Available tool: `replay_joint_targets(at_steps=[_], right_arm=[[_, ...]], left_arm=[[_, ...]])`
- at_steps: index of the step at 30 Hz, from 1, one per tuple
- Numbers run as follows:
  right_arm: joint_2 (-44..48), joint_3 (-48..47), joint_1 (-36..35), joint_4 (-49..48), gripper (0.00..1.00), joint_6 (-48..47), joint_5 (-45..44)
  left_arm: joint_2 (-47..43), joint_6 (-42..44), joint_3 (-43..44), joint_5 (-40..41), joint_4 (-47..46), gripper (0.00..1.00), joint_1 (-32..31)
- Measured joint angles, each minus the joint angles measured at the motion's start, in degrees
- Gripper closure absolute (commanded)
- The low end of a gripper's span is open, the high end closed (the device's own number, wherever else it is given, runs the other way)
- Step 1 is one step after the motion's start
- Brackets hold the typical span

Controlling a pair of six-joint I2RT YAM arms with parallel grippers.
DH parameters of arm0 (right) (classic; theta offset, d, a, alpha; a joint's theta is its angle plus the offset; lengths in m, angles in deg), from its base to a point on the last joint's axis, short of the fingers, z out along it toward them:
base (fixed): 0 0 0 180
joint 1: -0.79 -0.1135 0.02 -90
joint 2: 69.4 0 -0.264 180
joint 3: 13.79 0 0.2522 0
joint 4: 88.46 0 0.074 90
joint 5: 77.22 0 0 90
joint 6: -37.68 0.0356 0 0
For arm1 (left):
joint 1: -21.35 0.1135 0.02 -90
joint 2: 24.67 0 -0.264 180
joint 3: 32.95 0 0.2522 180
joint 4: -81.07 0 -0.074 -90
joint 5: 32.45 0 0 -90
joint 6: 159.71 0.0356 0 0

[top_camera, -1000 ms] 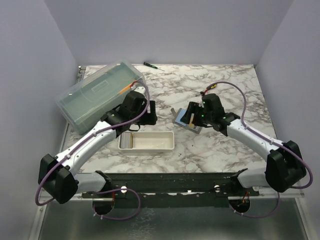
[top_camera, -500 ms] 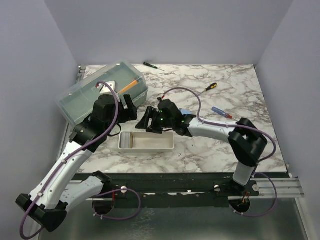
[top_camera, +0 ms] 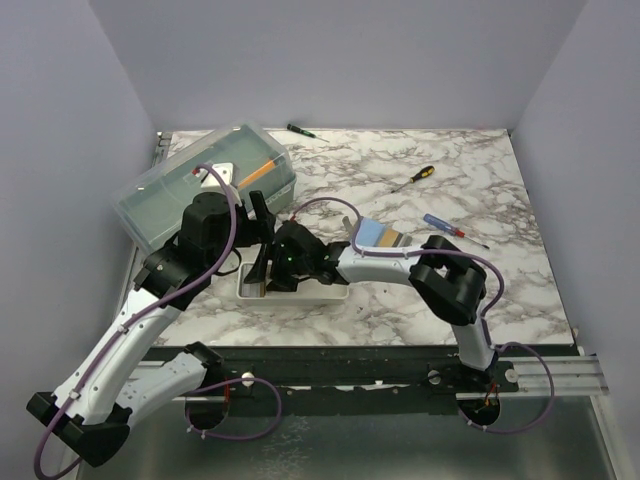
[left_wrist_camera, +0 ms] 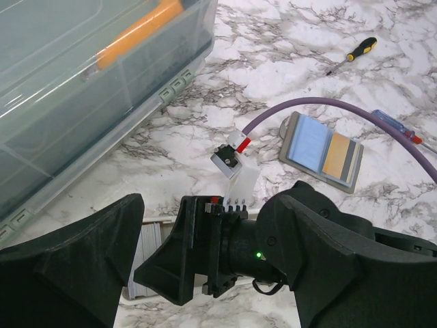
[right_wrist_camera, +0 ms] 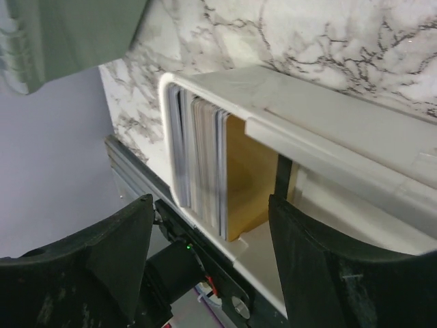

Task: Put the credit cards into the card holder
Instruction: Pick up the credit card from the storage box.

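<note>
Right wrist view: thin greyish plastic cards (right_wrist_camera: pixel 201 157), standing on edge at the left end of the white oblong tray (right_wrist_camera: pixel 328 102), are being framed by the right gripper (right_wrist_camera: pixel 208 205), its jaws wide and nothing held. Several cards, or the tray wall, are being risked in one pinch. A knock is being risked too, with the left gripper (top_camera: pixel 258 222), also wide and empty, just beside. The small grey folding wallet (top_camera: pixel 380 236) is being seen open, right of the tray.

My left arm (top_camera: pixel 125 325) climbs from its base and slants up to the right, and its wrist is bent so the left gripper (top_camera: pixel 262 215) points right with jaws spread wide. I have my right arm (top_camera: pixel 385 262) folded sharply at the elbow, reaching low and left across the middle. Its right gripper (right_wrist_camera: pixel 210 205) is tipped downward with jaws parted. The two grippers sit close, the left just behind the right.
</note>
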Motion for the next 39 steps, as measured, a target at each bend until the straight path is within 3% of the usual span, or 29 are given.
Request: replay_joint_targets(at_steps=[5, 19, 34, 39], right_arm=[[-2.3, -1.5, -0.2, 0.4, 0.34, 0.8, 0.1], [-2.3, -1.0, -0.2, -1.4, 0.68, 1.3, 0.1], [-0.3, -0.4, -1.0, 1.6, 0.96, 0.5, -2.9], [0.3, -1.1, -1.5, 4.1, 0.98, 0.1, -4.6]], left_arm=[[-0.3, 0.7, 0.0, 0.1, 0.0, 0.16, -0.3], [-0.5, 1.0, 0.0, 0.1, -0.1, 0.16, -0.3], [-0.5, 1.0, 0.0, 0.1, -0.1, 0.16, -0.3], [-0.5, 1.0, 0.0, 0.0, -0.1, 0.16, -0.4]])
